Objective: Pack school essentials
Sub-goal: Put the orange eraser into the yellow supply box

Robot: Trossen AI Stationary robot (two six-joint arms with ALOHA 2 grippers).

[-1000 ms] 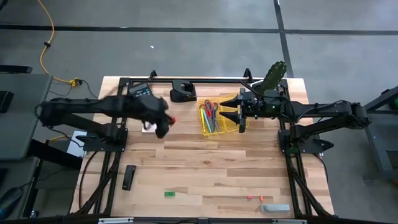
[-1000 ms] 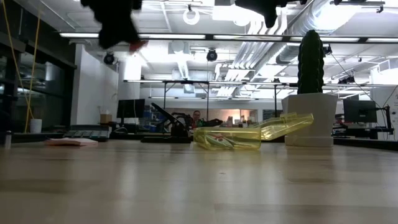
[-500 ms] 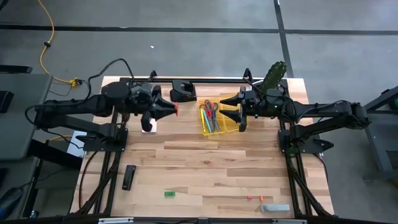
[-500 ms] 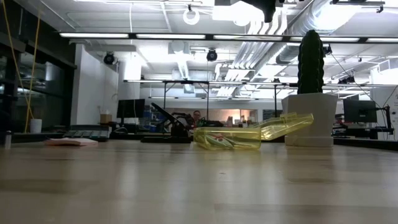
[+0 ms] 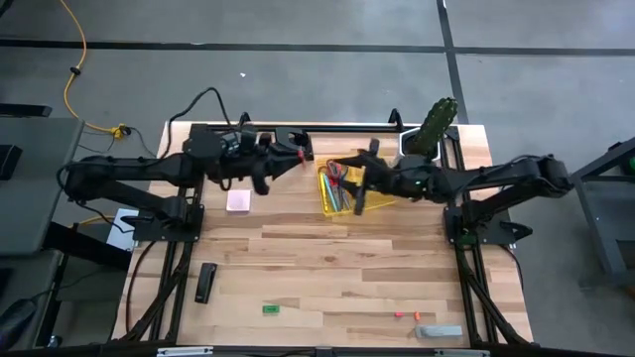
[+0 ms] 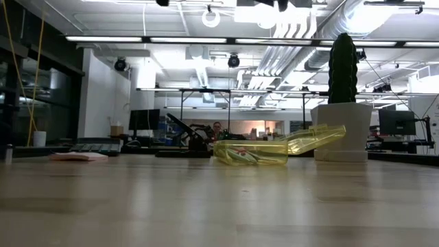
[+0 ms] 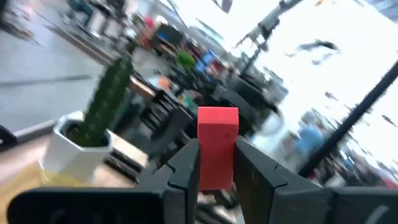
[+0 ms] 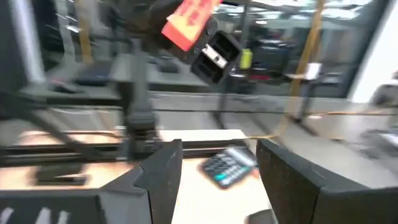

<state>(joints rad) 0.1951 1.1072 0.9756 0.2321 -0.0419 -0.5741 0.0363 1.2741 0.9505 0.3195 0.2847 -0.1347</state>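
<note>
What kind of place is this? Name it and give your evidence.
Likely a robotics lab or workshop: bare ceiling ducts, rows of workbenches behind the wooden table, and concrete floor.

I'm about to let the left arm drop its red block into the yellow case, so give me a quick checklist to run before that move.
1. Red block held between the left gripper fingers: ok, clamped on both sides in the left wrist view.
2. Left gripper over the yellow case: not ok, it is short of the case, off its left side in the high view.
3. Right gripper clear of the drop spot: not ok, it stands open above the case.
4. Case open side facing up: cannot tell; scissors show through it.
5. Case sitting flat: ok, its body lies flat on the table in the low view.
6. Pink pad out of the way: ok, left of the case.
</note>
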